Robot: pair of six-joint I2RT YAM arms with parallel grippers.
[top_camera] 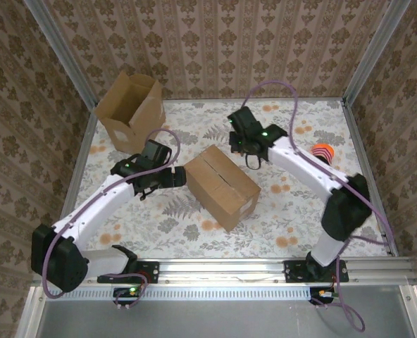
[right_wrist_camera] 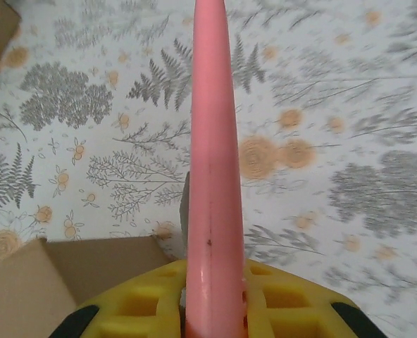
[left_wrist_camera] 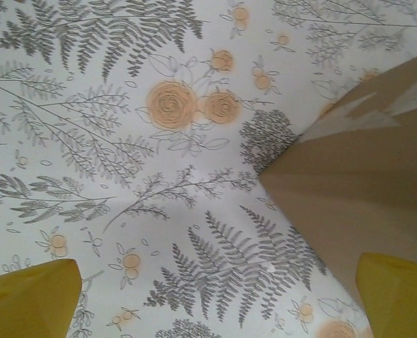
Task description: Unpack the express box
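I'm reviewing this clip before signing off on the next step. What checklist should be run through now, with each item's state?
1. Right gripper shut on the pink tool: ok.
2. Left gripper open: ok.
3. Left gripper steadying the closed box: not ok, it sits open at the box's corner.
4. Closed box flaps down: ok, none lifted.
5. Pink tool over the box seam: not ok, it points across the table.
6. Open box clear of both arms: ok.

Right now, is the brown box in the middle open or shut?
Shut. The middle box has its top flaps lying flat and meeting along a centre seam. What is inside, I cannot tell.
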